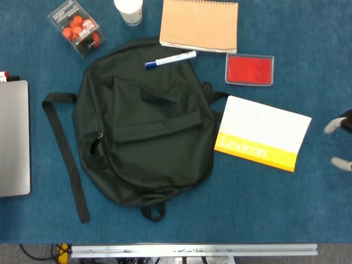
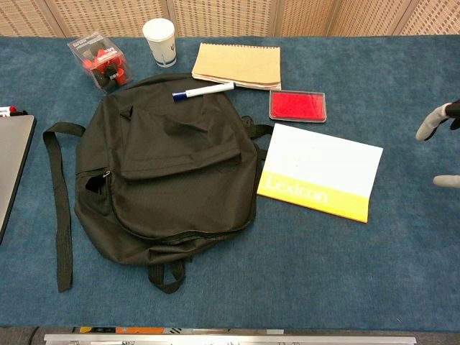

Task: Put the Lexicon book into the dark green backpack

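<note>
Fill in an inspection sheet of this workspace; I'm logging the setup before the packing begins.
Surface: blue cloth table.
Job's things: Lexicon book lies flat beside the backpack.
Clutter: marker on the backpack; notebook, red case, cup, clear box, laptop.
Hands: right hand at the frame edge, fingers apart, holding nothing; left nothing seen.
Cables: one under the table's front edge.
Surroundings: perforated wall panels.

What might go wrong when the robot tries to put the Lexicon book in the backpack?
The backpack looks unzipped but lies almost shut, so the Lexicon book has no clear way in yet. The pen lying on the backpack may roll off when it is opened. The flat book could be hard for the robot hand to lift.
</note>
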